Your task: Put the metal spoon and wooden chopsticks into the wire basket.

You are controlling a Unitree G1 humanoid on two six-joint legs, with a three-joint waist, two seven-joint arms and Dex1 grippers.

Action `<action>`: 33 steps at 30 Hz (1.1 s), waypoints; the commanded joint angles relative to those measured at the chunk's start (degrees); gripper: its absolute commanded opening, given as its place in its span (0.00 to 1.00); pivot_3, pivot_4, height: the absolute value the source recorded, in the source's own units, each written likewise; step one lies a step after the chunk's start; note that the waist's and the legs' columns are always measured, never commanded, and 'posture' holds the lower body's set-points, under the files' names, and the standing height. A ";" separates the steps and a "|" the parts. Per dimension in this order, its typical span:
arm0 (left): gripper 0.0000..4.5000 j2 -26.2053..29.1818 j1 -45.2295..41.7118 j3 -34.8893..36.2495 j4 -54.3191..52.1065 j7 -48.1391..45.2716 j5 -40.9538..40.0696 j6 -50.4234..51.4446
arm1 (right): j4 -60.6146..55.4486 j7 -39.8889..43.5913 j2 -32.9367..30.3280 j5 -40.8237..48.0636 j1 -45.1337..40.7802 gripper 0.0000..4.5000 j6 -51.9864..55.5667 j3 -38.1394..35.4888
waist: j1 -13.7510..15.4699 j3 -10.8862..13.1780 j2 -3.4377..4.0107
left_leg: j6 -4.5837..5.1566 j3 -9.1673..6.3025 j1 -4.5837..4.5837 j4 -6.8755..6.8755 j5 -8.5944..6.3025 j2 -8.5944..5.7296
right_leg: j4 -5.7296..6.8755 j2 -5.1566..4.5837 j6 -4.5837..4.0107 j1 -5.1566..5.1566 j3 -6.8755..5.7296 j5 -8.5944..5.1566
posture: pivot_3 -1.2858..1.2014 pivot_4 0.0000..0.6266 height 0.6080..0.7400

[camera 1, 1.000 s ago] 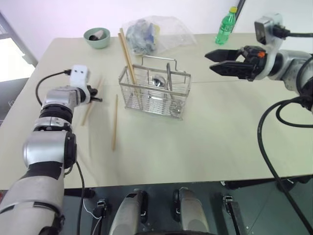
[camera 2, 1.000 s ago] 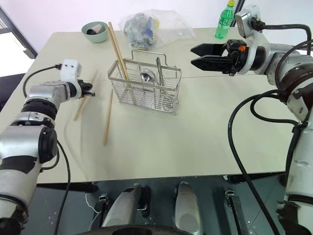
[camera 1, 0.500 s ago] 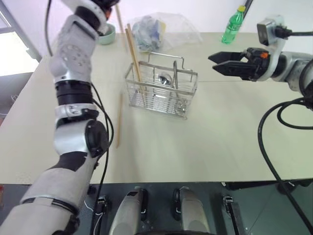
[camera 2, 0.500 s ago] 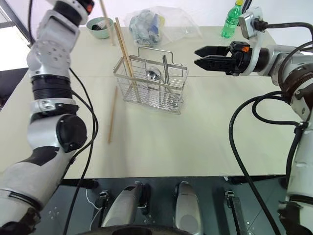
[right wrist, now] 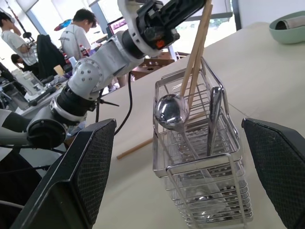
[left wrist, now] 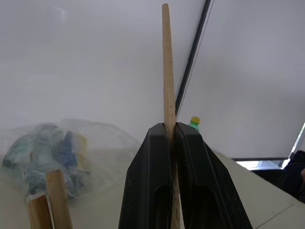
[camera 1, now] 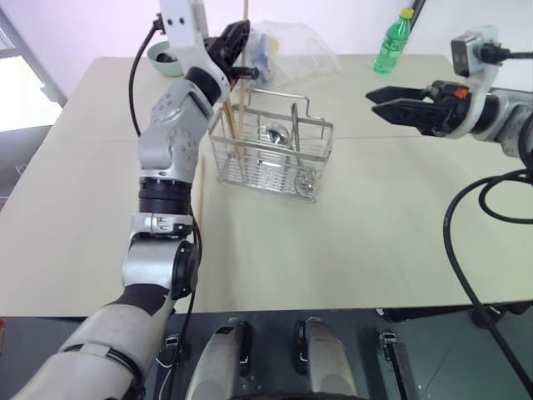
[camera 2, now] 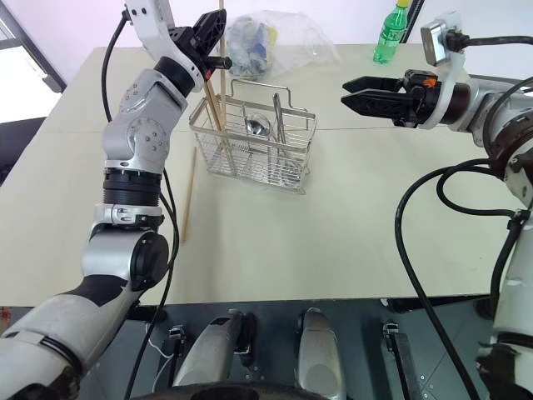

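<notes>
The wire basket (camera 1: 310, 167) stands mid-table with the metal spoon (camera 1: 273, 133) upright inside, bowl up. My left gripper (camera 1: 236, 52) is raised above the basket's left end, shut on one of the wooden chopsticks (left wrist: 167, 71). That chopstick stands nearly upright, its lower part reaching down at the basket's left end. Two more chopsticks (camera 2: 210, 108) lean in that end. Another chopstick (camera 2: 188, 196) lies flat on the table left of the basket. My right gripper (camera 1: 373, 98) hovers open to the right of the basket, pointing at it, with nothing in it.
A green bowl (camera 1: 161, 57), a clear plastic bag (camera 1: 287, 46) of items and a green bottle (camera 1: 387, 46) stand along the table's far side. People (right wrist: 78, 33) are in the background beyond the table.
My left arm has swung right and up over the basket's left end, carrying its chopstick and turning it nearly upright. The right gripper has stayed put.
</notes>
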 commanded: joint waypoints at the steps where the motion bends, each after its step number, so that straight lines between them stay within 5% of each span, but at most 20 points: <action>1: 0.01 -0.14 0.27 -0.88 -4.57 0.10 0.64 -0.68 | 1.54 -0.64 -0.47 2.66 -1.48 0.97 -0.95 0.54 | 0.04 0.00 0.00 | 0.00 0.00 0.00 0.01 0.00 0.00 | 0.01 0.00 0.00 0.00 0.00 0.00 | 0.52 0.24 0.46; 11: 0.99 0.49 1.31 1.13 -11.36 2.73 -2.03 4.88 | 1.54 -1.69 1.12 5.89 -1.39 0.97 -2.92 3.19 | 0.05 0.00 0.01 | 0.00 0.00 0.01 0.04 0.00 0.00 | 0.03 0.02 0.00 0.01 0.00 0.00 | 0.52 0.24 0.46; 17: 0.99 6.59 -2.03 2.98 -16.61 8.15 -3.74 19.14 | 1.54 1.12 1.26 4.65 -0.40 0.97 -7.43 3.81 | -0.04 0.00 0.01 | 0.01 0.00 0.02 0.04 0.01 0.00 | 0.06 0.11 0.00 0.00 0.02 0.00 | 0.52 0.24 0.46; 25: 0.99 24.25 -7.20 2.14 -10.68 10.24 -2.39 52.94 | 1.54 1.26 0.60 -9.99 1.81 0.97 -9.12 -7.72 | -0.46 -0.02 0.03 | 0.02 0.04 0.12 -0.03 0.01 0.00 | 0.15 0.18 0.00 -0.01 0.11 -0.02 | 0.52 0.24 0.46; 33: 0.99 22.01 2.66 0.60 -15.22 11.36 -1.41 68.42 | 1.54 1.26 2.06 -20.14 6.58 0.97 -12.95 -16.06 | -0.19 -0.04 -0.01 | -0.03 0.01 0.19 -0.05 0.02 -0.01 | 0.09 0.17 0.00 0.10 0.15 -0.02 | 0.52 0.24 0.46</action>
